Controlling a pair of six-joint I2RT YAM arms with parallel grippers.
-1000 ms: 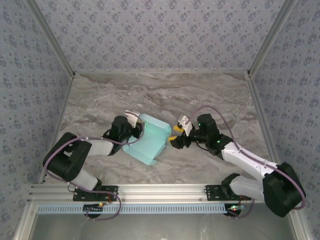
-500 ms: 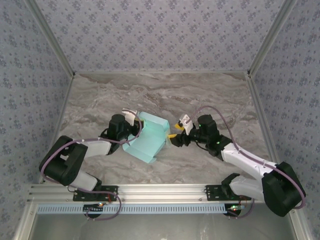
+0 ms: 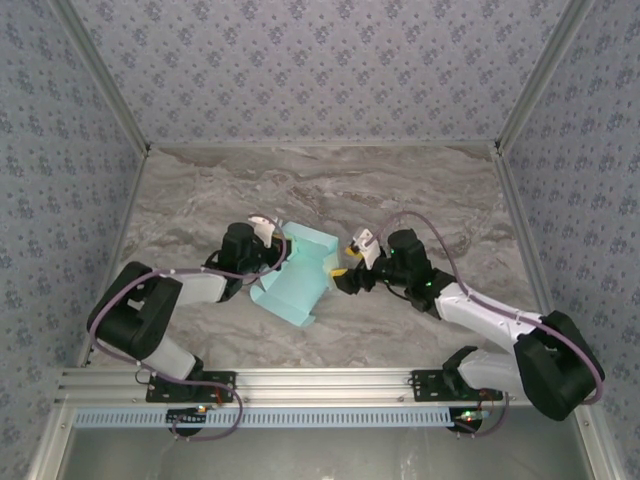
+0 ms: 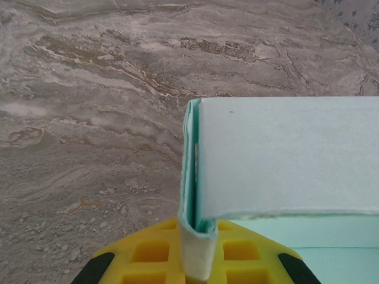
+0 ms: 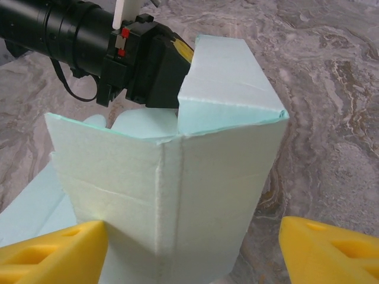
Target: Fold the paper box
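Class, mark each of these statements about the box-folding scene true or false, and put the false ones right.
1. The left gripper is shut on a wall of the paper box. True.
2. The right gripper is clamped shut. False: it is open, with its yellow fingers either side of a box corner.
3. The box lies as a flat, unfolded sheet. False: several of its walls stand folded up.
4. The table has a grey marble pattern. True.
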